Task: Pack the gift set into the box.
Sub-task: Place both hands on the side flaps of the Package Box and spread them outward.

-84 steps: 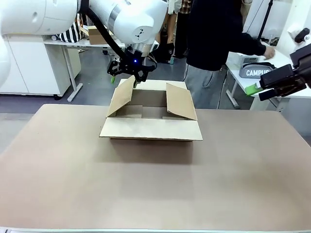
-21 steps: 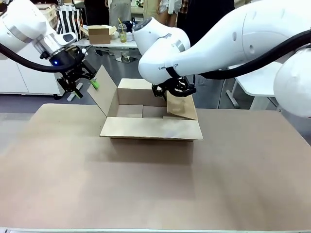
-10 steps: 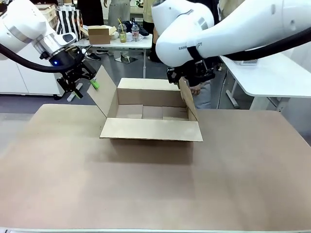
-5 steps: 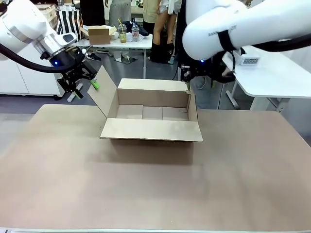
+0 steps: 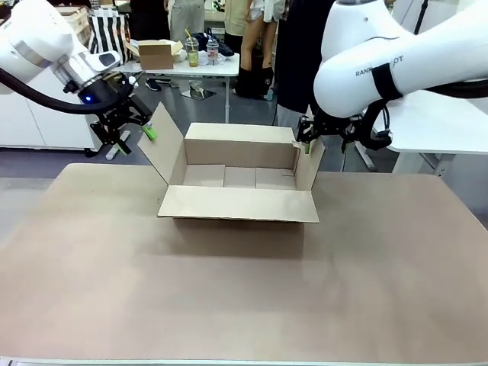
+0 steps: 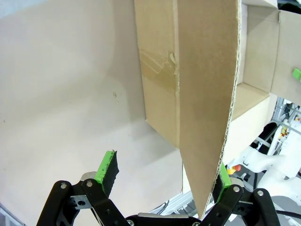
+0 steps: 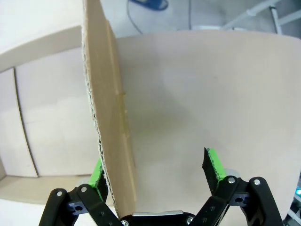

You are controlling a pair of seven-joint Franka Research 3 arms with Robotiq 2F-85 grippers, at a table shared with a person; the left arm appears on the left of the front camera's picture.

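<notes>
Straddling side flaps of the corrugated box point(image 5: 238, 203), upper centre: left gripper point(image 6: 164, 172) and right gripper point(image 7: 155, 169), both spread wide, clamping nothing. Smooth tan table point(image 5: 244, 305) spans below.

A wide brown desk point(image 5: 244, 305) takes the whole lower part of the picture. In the upper left stands a white cabinet point(image 5: 30, 122), and above it a black-and-white striped bag point(image 5: 103, 38). Right of the bag, a white desk farther back point(image 5: 217, 67) carries a small cardboard box point(image 5: 156, 55) and two drink cups point(image 5: 191, 52). Behind it stand people point(image 5: 259, 38), one in dark clothes point(image 5: 293, 53). Another white desk point(image 5: 442, 130) is at the right edge.
</notes>
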